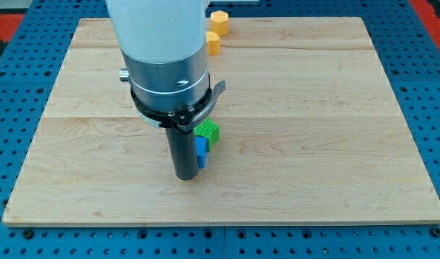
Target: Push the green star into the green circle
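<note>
- Ending in a plain dark rod, with no pincer to open or shut and nothing being held; my tip (186, 177) resting on the wooden board (335, 144), a little toward the view's left of the board's middle and in its lower half.
- Hanging above the rod, the arm's pale body and grey metal collar (168, 79), hiding the board's upper middle-left area.
- Sitting just to the view's right of the rod, a blue block (201, 152), touching or almost touching the rod's side; shape not clear, partly hidden by the rod.
- Lying just above and to the view's right of the blue block, a green block (208, 132), pressed against it; showing a bright green top face with a ribbed look and darker green sides, only a corner-like part showing, so star or circle cannot be told.
- Showing only one green piece; whether a second one is hiding behind the rod or collar cannot be told.
- Standing well apart, near the view's top edge of the board and right of the arm's body, a yellow-orange block (213, 41), partly cut off by the arm, shape unclear.
- Sitting just above and to its right, at the board's top edge, a yellow-orange hexagon-like block (219, 21).
- Surrounding the board, a blue perforated table (428, 79).
</note>
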### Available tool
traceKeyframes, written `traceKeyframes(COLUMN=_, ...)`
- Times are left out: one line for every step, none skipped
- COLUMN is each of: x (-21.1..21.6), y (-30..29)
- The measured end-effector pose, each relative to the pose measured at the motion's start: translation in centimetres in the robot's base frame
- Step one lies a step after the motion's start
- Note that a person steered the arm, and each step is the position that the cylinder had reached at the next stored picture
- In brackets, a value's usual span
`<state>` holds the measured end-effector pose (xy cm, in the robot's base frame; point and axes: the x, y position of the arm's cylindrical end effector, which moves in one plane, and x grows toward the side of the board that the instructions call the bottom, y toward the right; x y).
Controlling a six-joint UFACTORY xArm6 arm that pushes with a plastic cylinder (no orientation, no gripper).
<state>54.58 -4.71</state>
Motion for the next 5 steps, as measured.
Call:
traceKeyframes(x=0.0, y=1.5)
traceKeyframes(x=0.3, y=1.8)
traceKeyframes(x=2.6, y=3.6)
traceKeyframes(x=-1.3, y=7.9)
traceKeyframes(x=-6.1, y=8.3)
